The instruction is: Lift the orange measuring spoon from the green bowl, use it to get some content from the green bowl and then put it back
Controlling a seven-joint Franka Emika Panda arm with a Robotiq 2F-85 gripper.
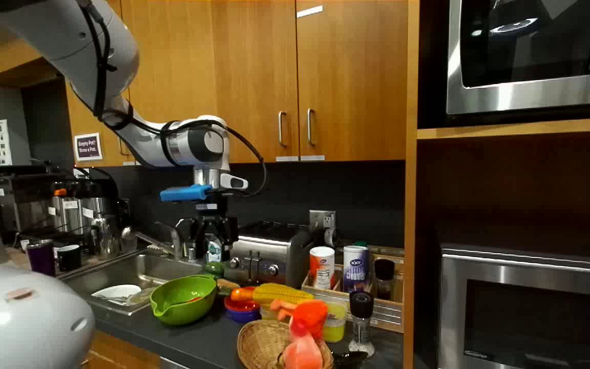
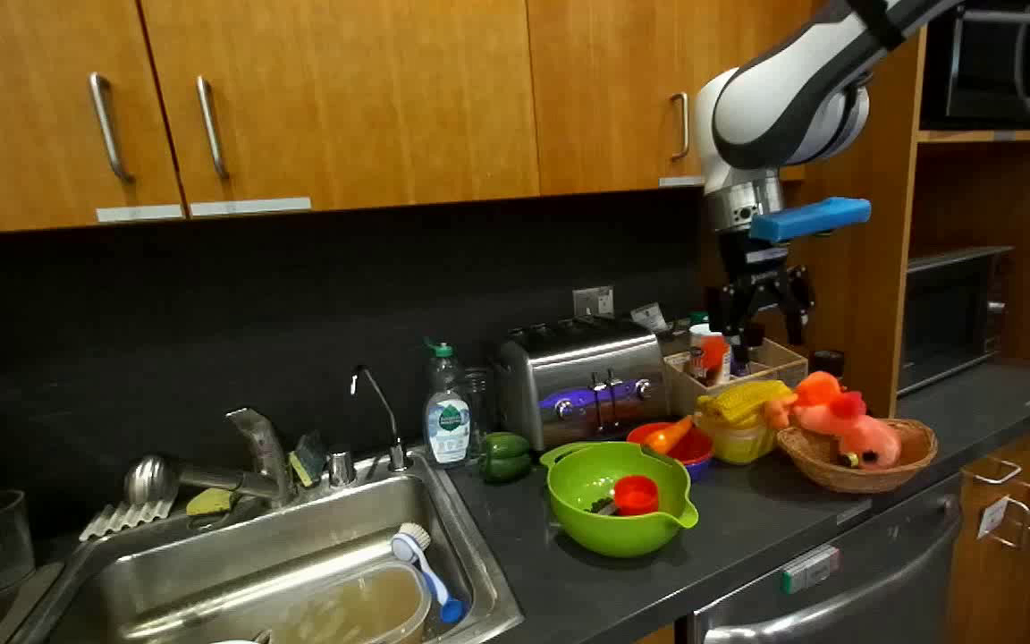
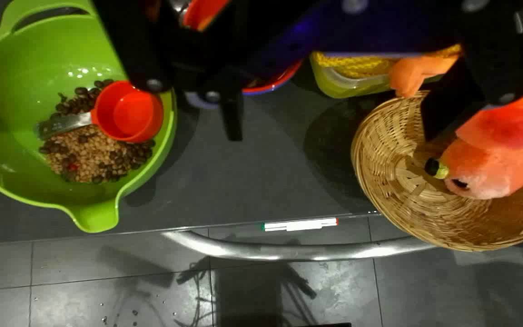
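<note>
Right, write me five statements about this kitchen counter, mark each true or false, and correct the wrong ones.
1. The measuring spoon lies in the green bowl. True.
2. The gripper is closed on the measuring spoon. False: the gripper is open and holds nothing.
3. The stuffed toy sits in the basket. True.
4. The green pepper is in the sink. False: it lies on the counter.
5. Dark beans are in the green bowl. True.

Wooden cabinets (image 2: 345, 98) hang above a dark backsplash (image 2: 211, 322) and counter (image 2: 752, 510); the floor (image 3: 334, 290) is grey tile.
</note>
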